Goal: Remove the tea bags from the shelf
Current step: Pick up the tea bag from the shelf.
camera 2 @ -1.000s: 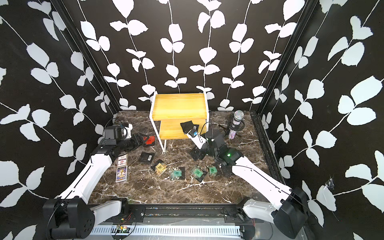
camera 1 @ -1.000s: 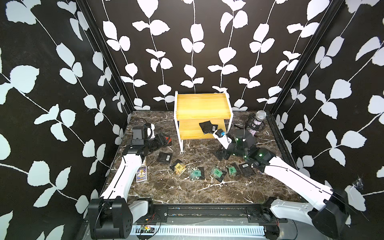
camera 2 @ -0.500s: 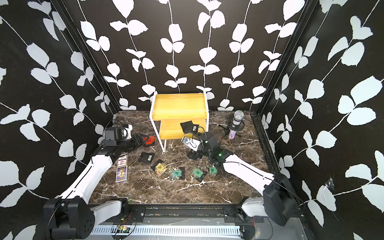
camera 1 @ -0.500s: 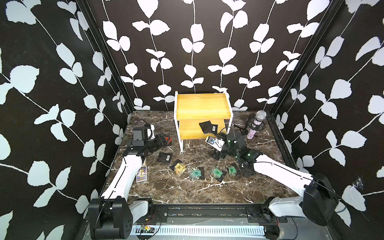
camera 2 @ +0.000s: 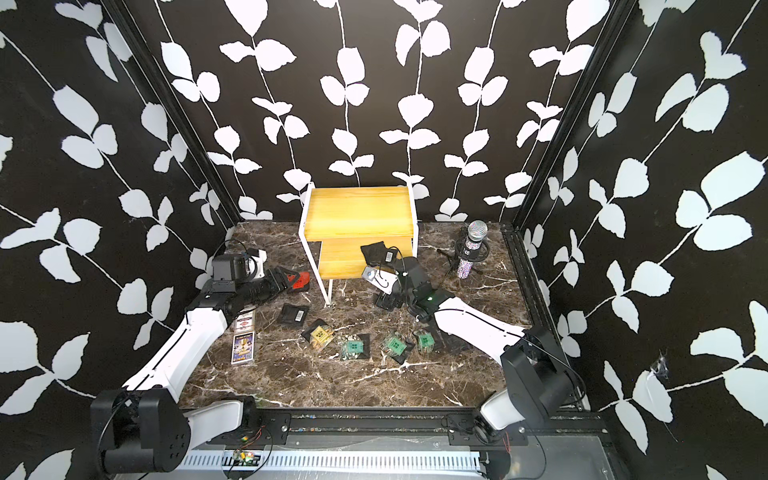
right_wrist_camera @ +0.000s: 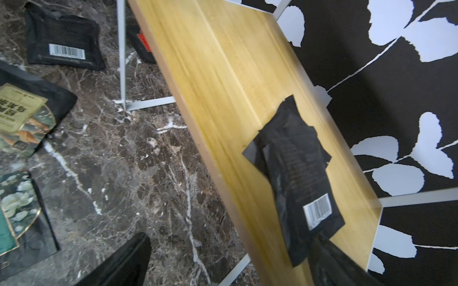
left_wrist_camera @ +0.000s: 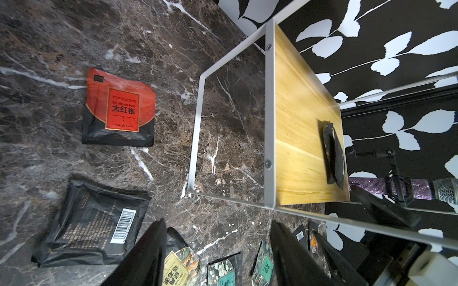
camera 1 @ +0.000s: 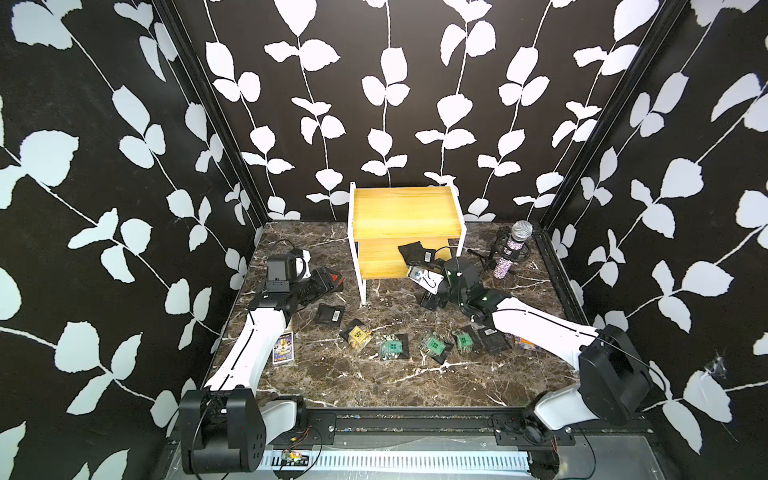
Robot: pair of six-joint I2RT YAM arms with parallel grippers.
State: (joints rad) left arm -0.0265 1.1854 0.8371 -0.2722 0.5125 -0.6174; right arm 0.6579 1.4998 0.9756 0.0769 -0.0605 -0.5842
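Right wrist view is showing the right pincer (right_wrist_camera: pixel 231 236), spread wide to straddle the flat tea bags (right_wrist_camera: pixel 297 178), seemingly two overlapping, lying on the lower board of the shelf (right_wrist_camera: pixel 210 74), while the left pincer (left_wrist_camera: pixel 216 222), also apart and empty, is hanging over the bench (left_wrist_camera: pixel 62 37) clear of its path.

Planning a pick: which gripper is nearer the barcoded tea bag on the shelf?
Right. The right gripper is open at the shelf's edge, one finger beside the tea bag; the left gripper is over the table, outside the shelf.
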